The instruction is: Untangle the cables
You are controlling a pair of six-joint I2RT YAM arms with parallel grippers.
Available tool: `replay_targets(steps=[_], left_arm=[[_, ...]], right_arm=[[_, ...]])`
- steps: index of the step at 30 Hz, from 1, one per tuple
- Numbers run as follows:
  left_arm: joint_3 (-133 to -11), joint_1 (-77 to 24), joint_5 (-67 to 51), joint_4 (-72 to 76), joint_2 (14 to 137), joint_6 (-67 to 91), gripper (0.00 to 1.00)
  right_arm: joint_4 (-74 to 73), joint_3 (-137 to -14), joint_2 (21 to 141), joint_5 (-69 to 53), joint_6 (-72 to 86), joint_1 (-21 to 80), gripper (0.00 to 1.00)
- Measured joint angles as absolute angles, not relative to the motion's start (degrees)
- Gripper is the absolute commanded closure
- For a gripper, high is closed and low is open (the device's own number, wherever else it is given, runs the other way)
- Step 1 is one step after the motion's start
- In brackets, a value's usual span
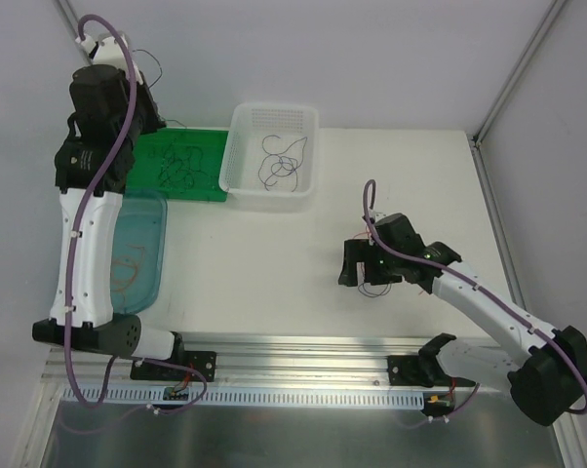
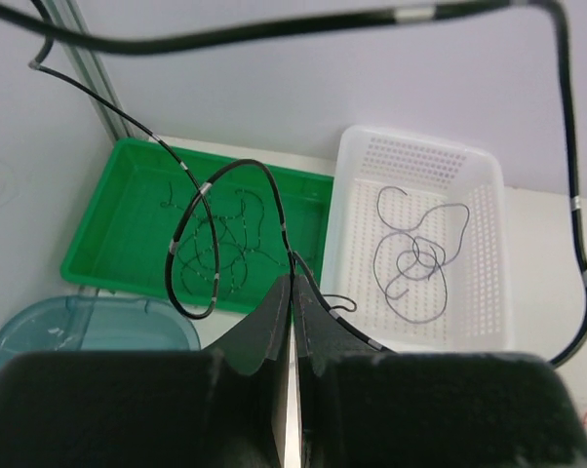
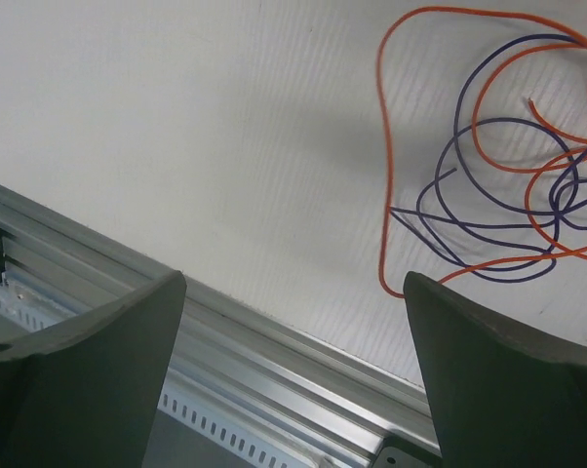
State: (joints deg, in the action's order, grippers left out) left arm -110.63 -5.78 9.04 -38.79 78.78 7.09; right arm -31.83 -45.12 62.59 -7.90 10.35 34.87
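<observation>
Over the far-left corner of the counter [image 1: 274,263], the left gripper [image 2: 292,288] is clamped on a black cable [image 2: 206,186] that loops above a green tray [image 2: 118,185] of dark strands [image 2: 220,244], beside a white basket [image 2: 489,195] holding more. Toward the near edge on the right, the right gripper [image 3: 293,280] hangs wide open and empty just beside an orange-and-purple tangle [image 3: 559,195] on the counter.
</observation>
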Motion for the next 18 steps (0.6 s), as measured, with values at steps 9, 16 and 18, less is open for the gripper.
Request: replay_targets(steps=[9,16,18], left_arm=[[-119.35,-0.10,7.75,-32.16,92.01,6.59,1.00],[-121.34,2.76,6.94,-27.90,101.27,6.83,1.00],[-121.38,3.27,6.92,-27.14,103.53,6.83,1.00]], right_arm=[[-34.15,-45.36,57.60,-6.33,9.76,35.48,0.03],[-35.35,-45.39,56.58,-4.91,8.43,35.51,0.03],[-35.48,-45.39,56.58,-4.67,8.25,35.51,0.03]])
